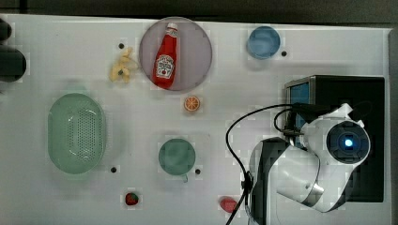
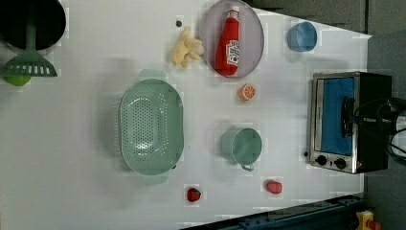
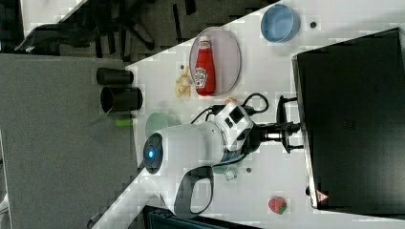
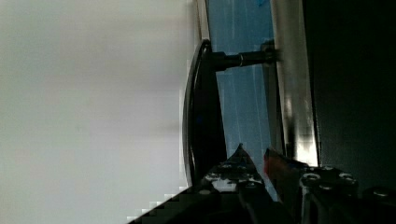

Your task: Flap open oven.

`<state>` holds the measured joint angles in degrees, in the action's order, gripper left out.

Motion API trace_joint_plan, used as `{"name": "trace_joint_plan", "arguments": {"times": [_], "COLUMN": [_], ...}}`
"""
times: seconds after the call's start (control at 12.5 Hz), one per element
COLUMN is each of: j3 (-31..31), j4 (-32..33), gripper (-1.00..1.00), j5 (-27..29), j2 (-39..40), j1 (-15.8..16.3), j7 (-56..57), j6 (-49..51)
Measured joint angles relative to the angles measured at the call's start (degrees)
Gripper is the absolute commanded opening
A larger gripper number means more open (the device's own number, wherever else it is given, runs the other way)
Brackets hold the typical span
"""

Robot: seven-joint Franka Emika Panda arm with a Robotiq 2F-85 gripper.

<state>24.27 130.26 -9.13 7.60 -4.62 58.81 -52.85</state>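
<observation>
Robot lab, white bench (image 1: pixel 291 197) with bolt holes, Panda arm (image 3: pixel 191 143) mounted at its edge, toy food scattered, grey carpet floor (image 3: pixel 57 143)

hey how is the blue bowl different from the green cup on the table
The blue bowl is blue and has no handle; the green cup is pale green with a small handle. The bowl stands near the table's edge, past the ketchup plate; the cup stands mid-table beside the colander. Both are round, open and look empty.
</observation>
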Motion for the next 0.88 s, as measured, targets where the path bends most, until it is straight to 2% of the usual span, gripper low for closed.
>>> {"name": "trace_joint_plan", "arguments": {"times": [0.4,0.48,0.72,0.88], "j3": [0.1,-0.1,-0.9,-1.8], "j4": [-0.1,-0.1,0.1,0.7], "gripper": [-0.65,-0.65,-0.65,-0.65], "j5": [-0.5,-2.1,-12.5,-18.1], "j2": [0.3,0.3,0.3,0.3], "j1": [0.4,0.4,1.6,2.8], "j7": [0.4,0.4,-1.1,-6.7], "j6": [-0.3,-0.3,-0.1,0.4]}}
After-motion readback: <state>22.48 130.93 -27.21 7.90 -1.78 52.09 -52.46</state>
